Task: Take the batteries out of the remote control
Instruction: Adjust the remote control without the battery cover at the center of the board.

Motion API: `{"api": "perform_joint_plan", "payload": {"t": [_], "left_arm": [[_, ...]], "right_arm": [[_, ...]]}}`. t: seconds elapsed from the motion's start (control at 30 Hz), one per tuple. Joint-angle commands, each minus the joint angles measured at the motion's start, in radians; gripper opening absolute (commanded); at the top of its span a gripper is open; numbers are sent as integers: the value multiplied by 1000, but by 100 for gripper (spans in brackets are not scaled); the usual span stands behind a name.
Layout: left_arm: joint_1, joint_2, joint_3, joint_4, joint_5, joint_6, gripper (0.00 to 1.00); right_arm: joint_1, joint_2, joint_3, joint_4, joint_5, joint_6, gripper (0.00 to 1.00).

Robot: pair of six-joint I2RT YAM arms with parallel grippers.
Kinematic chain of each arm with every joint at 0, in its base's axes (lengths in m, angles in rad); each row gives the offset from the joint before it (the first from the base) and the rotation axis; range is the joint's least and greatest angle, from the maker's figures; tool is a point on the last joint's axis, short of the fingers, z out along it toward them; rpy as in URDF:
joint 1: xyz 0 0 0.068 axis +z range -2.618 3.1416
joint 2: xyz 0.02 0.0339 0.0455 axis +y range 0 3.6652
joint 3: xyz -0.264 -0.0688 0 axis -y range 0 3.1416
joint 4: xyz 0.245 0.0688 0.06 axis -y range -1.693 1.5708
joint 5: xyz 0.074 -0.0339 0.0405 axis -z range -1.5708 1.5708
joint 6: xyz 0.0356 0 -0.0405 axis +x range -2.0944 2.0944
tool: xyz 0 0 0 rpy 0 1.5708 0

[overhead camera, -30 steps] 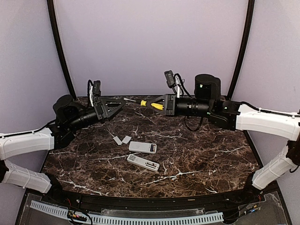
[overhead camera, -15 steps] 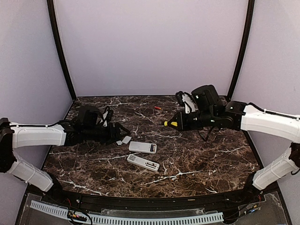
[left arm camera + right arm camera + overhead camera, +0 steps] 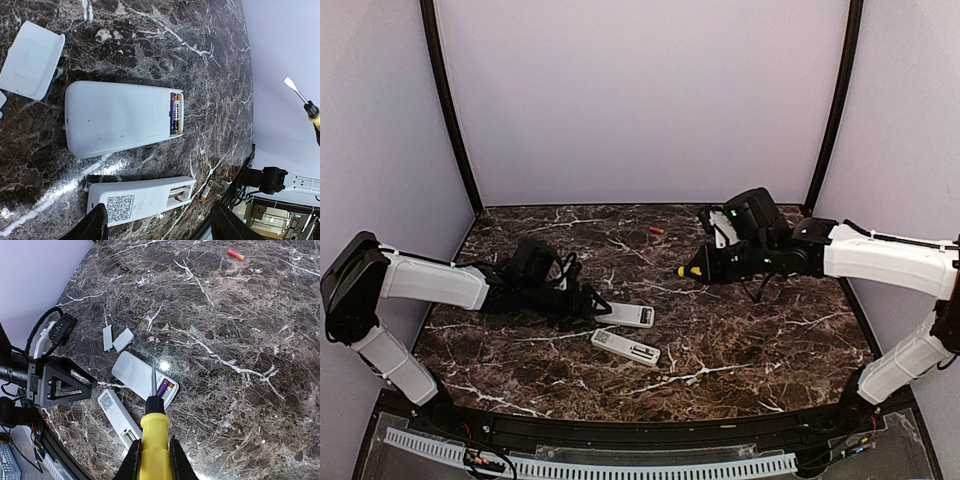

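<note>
Left gripper [image 3: 592,303]: jaws part open, empty, hovering over wide remote [image 3: 117,117] mid-tabletop, left of centre. Right gripper [image 3: 153,465]: clamped on screwdriver [image 3: 155,427], toward far-right corner. Batteries [image 3: 173,112] in remote's bay. We'd pin remote, then lever blade under cell end, gently.

I work in a lab-style robot test cell. A dark marble-patterned table [image 3: 750,340] is boxed in by plain pale lilac walls [image 3: 640,100] behind it and at both sides. Black curved poles [image 3: 448,105] rise at its far corners. A slotted white cable duct [image 3: 590,466] and loose wiring [image 3: 485,462] run along its near edge. My white left arm [image 3: 430,283] and right arm [image 3: 890,255] reach over it from the sides.
</note>
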Motion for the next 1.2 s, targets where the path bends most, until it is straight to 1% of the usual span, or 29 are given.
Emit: {"api": "perform_joint_plan", "payload": {"t": [0.0, 0.23, 0.5, 0.87, 1.17], "left_arm": [[-16, 43, 50, -48, 17, -11, 70], [-23, 93, 78, -29, -1, 2, 70], [-31, 138, 112, -70, -46, 30, 71], [-33, 206, 163, -83, -69, 38, 71], [-34, 225, 202, -122, -108, 74, 71]], "right_arm": [[-11, -15, -11, 15, 15, 10, 0], [-13, -27, -12, 12, 17, 15, 0], [-15, -37, -18, 16, 17, 22, 0], [-16, -45, -27, 21, 16, 29, 0], [-19, -44, -30, 32, 16, 32, 0]]}}
